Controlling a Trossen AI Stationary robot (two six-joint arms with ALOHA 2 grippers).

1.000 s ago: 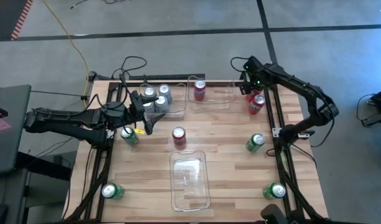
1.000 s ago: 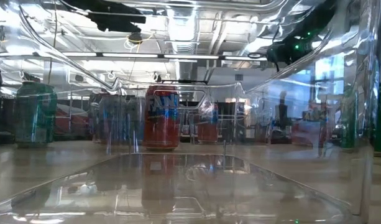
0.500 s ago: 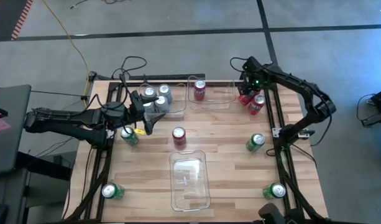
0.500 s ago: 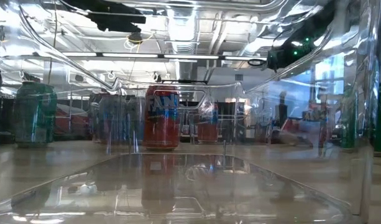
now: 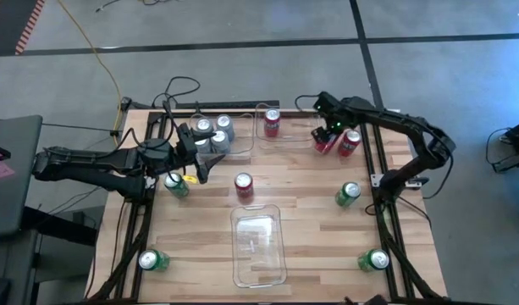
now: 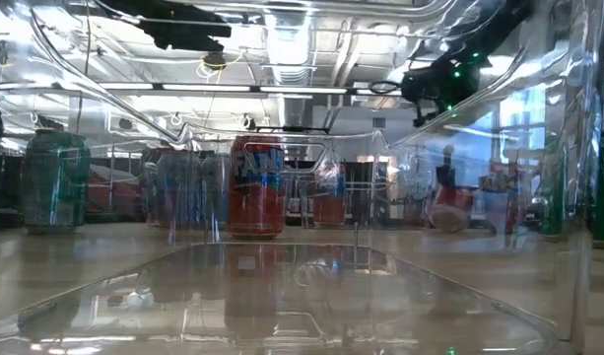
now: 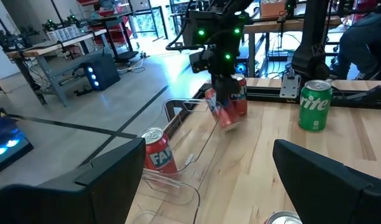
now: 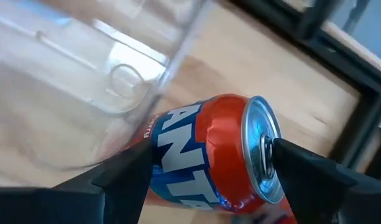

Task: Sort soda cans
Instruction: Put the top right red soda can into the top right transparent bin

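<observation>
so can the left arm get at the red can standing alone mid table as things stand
Probably yes. The left gripper is open and hovers just left of the red can, with bare wood between them; the green can sits behind it, out of the path.

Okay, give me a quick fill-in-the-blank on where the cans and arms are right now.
1. The right gripper carries a ____ can beside the far clear bin.
2. That far bin already holds ____ red can.
3. The near clear bin holds ____ cans.
4. The left gripper waits by the ____ cans.

Missing words: red; one; no; silver
</observation>
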